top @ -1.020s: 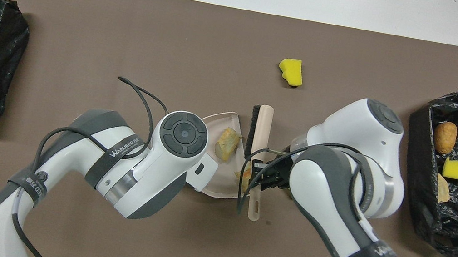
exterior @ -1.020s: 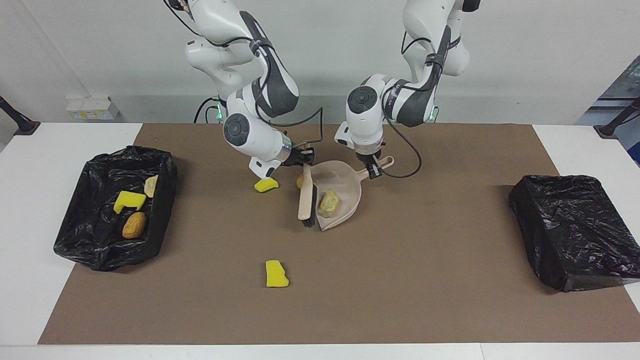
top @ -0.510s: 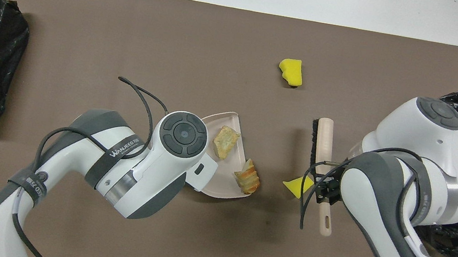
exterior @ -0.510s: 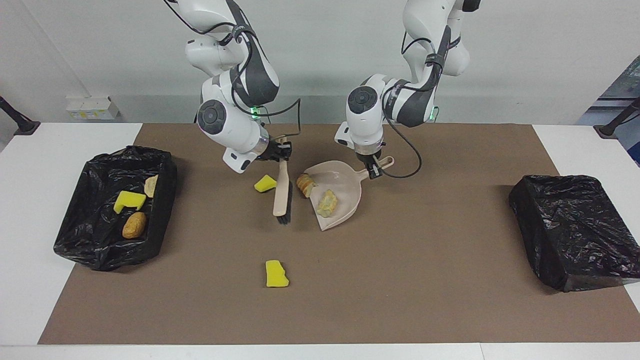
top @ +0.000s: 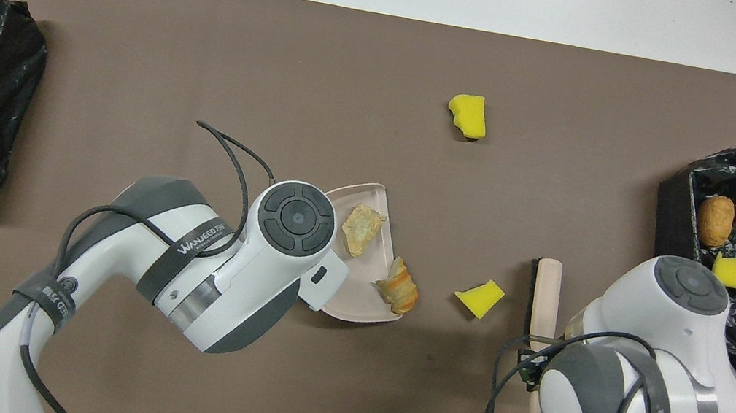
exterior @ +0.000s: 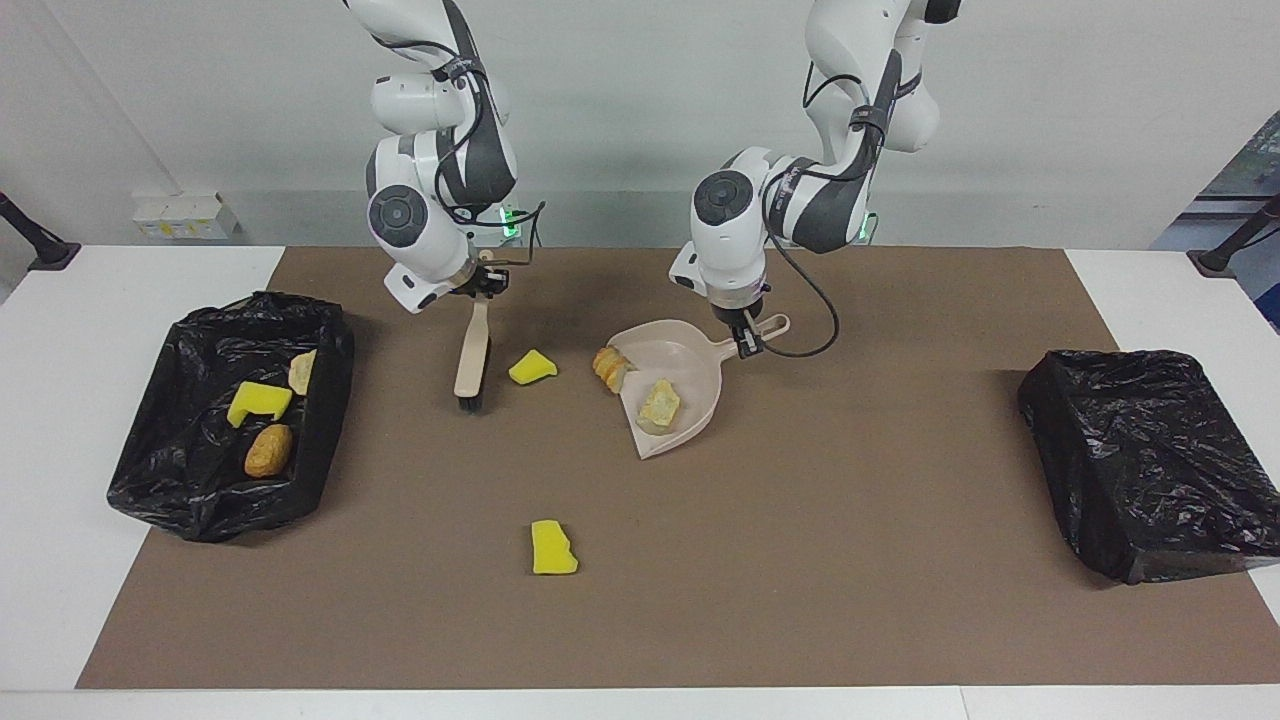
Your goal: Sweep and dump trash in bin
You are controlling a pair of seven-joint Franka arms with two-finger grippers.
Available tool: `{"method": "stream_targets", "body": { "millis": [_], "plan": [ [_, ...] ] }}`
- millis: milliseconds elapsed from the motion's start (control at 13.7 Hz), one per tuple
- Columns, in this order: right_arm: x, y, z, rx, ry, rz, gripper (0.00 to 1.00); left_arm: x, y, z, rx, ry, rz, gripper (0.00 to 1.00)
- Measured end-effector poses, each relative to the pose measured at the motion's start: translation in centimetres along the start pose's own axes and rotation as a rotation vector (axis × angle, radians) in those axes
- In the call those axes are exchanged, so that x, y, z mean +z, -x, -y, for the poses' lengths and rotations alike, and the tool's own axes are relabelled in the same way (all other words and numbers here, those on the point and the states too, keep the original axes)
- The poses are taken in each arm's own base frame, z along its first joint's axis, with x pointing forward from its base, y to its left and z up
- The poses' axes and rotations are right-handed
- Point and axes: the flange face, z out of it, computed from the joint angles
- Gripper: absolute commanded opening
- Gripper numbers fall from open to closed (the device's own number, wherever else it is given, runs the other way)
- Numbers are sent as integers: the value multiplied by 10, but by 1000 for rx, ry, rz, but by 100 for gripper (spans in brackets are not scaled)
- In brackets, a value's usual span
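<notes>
White "WANJEED" lettering showing on left arm strap (top: 197, 247) | right gripper (exterior: 481, 283) clamping brush (exterior: 471, 360), now swung toward filled bin (exterior: 150, 480), away from dustpan (exterior: 700, 385) | left gripper (exterior: 745, 335) pinching dustpan handle | sponge wedge (exterior: 532, 367) lying at dustpan's 3 o'clock, croissant (exterior: 609, 368) sitting at its lip.

The only readable text is "WANJEED", followed by small unreadable characters, on the dark grey strap (top: 190, 248) around the white left robot arm (top: 107, 269).

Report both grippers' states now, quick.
Left gripper: shut on the beige plastic dustpan's handle.
Right gripper: shut on the beige long-handled brush.
</notes>
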Motion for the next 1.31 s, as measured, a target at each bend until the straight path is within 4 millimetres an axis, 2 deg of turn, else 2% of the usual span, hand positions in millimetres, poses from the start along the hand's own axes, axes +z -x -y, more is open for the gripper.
{"method": "stream_targets", "body": {
  "millis": [219, 364, 583, 656, 874, 947, 1093, 1311],
  "plan": [
    [24, 16, 64, 80, 48, -60, 0, 1, -2, -5, 14, 0, 4, 0],
    [37, 16, 98, 64, 59, -89, 0, 0, -2, -9, 21, -3, 6, 0],
    [25, -6, 136, 34, 33, -98, 0, 1, -1, -8, 26, -6, 8, 0],
    [19, -7, 155, -1, 10, -98, 0, 1, -1, -8, 26, -6, 8, 0],
    [11, 8, 209, -69, -120, -45, 0, 2, 3, -4, 37, -4, 9, 0],
    [8, 11, 218, -91, -180, -16, 0, 3, 5, -2, 45, -4, 9, 0],
    [4, 11, 222, -118, -254, 13, 0, 4, 8, 1, 54, -3, 7, 0],
    [-4, 4, 209, -135, -265, 21, 0, 6, 10, 5, 58, -14, -9, 0]
  ]
}}
